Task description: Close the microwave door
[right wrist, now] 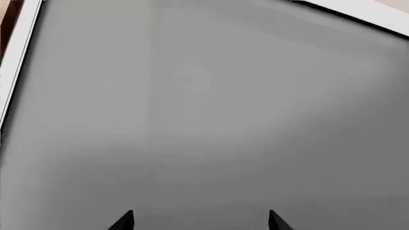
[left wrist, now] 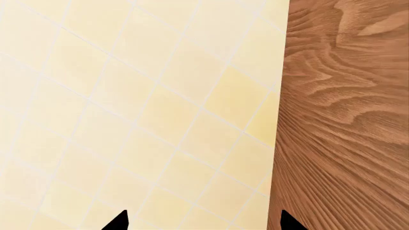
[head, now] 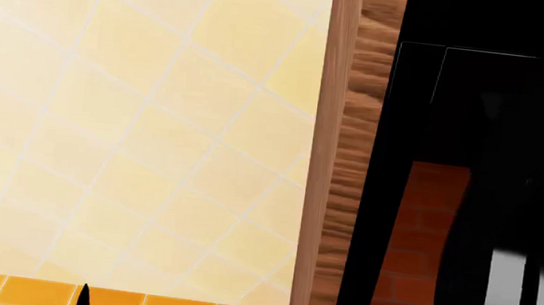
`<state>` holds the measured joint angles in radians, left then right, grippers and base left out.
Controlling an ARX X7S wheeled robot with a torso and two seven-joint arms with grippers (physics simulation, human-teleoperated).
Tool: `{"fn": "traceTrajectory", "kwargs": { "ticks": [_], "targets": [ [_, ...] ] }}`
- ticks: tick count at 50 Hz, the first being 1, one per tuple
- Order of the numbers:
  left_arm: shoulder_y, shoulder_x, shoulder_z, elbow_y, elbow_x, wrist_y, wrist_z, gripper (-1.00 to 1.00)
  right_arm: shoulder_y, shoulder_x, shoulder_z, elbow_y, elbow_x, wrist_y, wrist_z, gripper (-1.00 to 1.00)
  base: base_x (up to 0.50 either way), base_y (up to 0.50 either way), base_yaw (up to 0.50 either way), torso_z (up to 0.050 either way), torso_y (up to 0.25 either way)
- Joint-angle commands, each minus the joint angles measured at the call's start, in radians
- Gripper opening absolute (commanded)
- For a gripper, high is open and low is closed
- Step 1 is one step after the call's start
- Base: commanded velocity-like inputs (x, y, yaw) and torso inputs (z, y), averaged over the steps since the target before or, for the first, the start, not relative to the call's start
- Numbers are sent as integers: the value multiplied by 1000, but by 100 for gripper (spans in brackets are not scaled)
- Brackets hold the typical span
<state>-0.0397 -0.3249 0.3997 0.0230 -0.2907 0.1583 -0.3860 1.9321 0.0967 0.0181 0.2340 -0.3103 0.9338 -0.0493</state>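
Here the black microwave door with its dark glass pane (head: 467, 219) is showing at the head view's right, beside a brown wood-grain cabinet panel (head: 351, 168); whether it is standing ajar or shut, I cannot tell. The right gripper (right wrist: 199, 221) is facing a flat grey panel (right wrist: 204, 115) closely, tips spread apart, gripping nothing, seemingly a pushing stance. The left gripper (left wrist: 202, 221), likewise spread, is facing pale cream wall tiles (left wrist: 128, 110).
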Motion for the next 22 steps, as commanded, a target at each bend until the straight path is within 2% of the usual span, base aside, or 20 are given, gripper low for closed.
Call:
{"fn": "traceTrajectory", "kwargs": {
  "ticks": [1, 8, 22],
  "targets": [
    [0, -2, 3, 3, 0, -1, -4, 100, 31, 13, 33, 50, 28, 10, 11, 100, 0, 0, 0, 0, 0],
    [-3, -2, 3, 0, -1, -1, -4, 100, 58, 17, 54, 74, 48, 16, 13, 100, 0, 0, 0, 0, 0],
    [0, -5, 6, 0, -1, 4, -8, 100, 84, 23, 9, 115, 48, 7, 10, 100, 0, 0, 0, 0, 0]
  ]
}}
